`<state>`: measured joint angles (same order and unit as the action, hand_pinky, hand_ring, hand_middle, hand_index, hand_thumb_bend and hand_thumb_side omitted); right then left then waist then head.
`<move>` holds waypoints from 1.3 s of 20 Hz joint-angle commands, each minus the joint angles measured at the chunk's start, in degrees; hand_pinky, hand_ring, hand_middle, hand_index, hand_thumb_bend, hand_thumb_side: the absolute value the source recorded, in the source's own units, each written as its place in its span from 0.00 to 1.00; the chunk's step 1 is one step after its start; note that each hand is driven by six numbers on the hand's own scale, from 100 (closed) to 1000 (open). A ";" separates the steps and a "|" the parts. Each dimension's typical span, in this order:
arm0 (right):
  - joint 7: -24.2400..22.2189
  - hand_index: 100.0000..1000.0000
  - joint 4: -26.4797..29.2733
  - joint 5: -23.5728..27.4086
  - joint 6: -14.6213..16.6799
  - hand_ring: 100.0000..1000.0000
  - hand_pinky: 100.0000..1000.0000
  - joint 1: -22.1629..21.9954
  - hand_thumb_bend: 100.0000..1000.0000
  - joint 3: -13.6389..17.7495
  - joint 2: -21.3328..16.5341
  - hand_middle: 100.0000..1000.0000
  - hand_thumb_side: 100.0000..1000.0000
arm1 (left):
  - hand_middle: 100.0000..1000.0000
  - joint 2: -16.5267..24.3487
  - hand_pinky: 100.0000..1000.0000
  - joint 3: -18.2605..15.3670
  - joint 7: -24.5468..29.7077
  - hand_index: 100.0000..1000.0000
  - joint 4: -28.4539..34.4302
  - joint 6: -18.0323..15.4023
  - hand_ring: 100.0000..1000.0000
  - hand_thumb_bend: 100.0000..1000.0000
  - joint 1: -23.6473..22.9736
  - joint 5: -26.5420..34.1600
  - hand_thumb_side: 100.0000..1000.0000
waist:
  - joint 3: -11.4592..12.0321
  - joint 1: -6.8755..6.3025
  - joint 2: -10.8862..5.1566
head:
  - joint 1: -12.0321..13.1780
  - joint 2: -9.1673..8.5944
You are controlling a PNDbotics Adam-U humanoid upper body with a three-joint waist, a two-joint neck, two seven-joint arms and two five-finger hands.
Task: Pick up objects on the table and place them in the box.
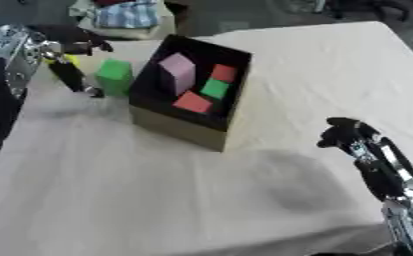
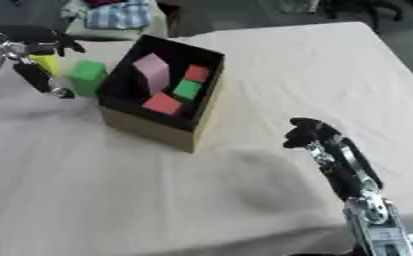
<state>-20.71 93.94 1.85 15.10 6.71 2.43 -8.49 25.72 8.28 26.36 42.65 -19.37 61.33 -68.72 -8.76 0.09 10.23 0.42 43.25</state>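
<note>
Fingers of the right hand (image 1: 349, 134) are partly open and hold nothing, nearest and well apart from the box (image 1: 188, 131), while farther back the left hand (image 1: 69, 55) hangs relaxed just beside the green block (image 1: 115, 76), the closer reach.

A yellow object (image 2: 45, 63) behind the left hand (image 1: 68, 64) is mostly hidden by its fingers. The box (image 1: 185, 127) wall does not hide the lower part of the green block (image 1: 115, 77). The right hand (image 2: 308, 133) is blurred; its finger pose is unclear.
</note>
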 commanded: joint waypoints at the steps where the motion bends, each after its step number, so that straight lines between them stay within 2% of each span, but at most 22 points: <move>1: -0.26 0.77 0.54 -0.10 0.07 0.56 0.65 0.41 0.00 0.07 -0.64 0.55 0.65 | 0.86 -0.15 0.82 -1.69 -4.17 0.95 -0.85 0.25 0.77 0.48 2.01 -3.12 0.23 | -0.17 -0.36 -0.81 | 0.06 -0.28; 11: -0.57 0.77 0.41 -0.07 0.23 0.56 0.65 0.50 0.00 -0.28 -0.83 0.55 0.66 | 0.86 -1.53 0.82 -3.95 -10.02 0.94 -4.36 2.54 0.77 0.44 2.21 -7.69 0.22 | -1.40 -0.42 0.24 | 0.58 -0.25; 18: -1.00 0.77 0.43 -0.10 0.30 0.56 0.65 0.88 0.00 -0.69 -1.03 0.55 0.67 | 0.85 -2.15 0.83 -5.83 -10.23 0.93 -7.41 3.95 0.76 0.38 1.85 -6.86 0.27 | -2.96 -0.77 1.37 | 0.93 -0.33; 21: -0.97 0.77 0.42 -0.06 0.36 0.56 0.65 0.96 0.00 -0.65 -1.07 0.55 0.67 | 0.77 -2.23 0.81 -6.05 -9.50 0.90 -8.08 4.21 0.70 0.35 1.83 -6.66 0.26 | -3.37 -0.80 1.68 | 0.99 -0.21; 24: -0.94 0.77 0.41 -0.01 0.38 0.56 0.65 0.99 0.00 -0.60 -1.02 0.55 0.67 | 0.58 -2.18 0.75 -6.11 -8.59 0.81 -7.92 4.33 0.55 0.27 1.82 -6.35 0.15 | -3.40 -0.77 1.73 | 0.93 -0.14; 25: -0.96 0.77 0.41 0.01 0.37 0.56 0.65 1.00 0.00 -0.60 -0.98 0.55 0.67 | 0.54 -2.07 0.74 -6.12 -8.74 0.79 -7.31 4.38 0.52 0.25 1.82 -5.97 0.11 | -3.32 -0.75 1.69 | 0.89 -0.14; 26: -0.98 0.77 0.42 0.02 0.36 0.56 0.65 1.00 0.00 -0.59 -0.96 0.55 0.67 | 0.54 -1.96 0.74 -6.05 -8.84 0.79 -6.77 4.45 0.52 0.25 1.75 -5.58 0.11 | -3.27 -0.74 1.67 | 0.85 -0.13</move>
<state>-21.50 93.63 1.85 15.32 7.09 1.71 -8.50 23.04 2.52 17.33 34.83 -15.05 62.08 -74.62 -12.01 0.09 11.87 1.25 43.25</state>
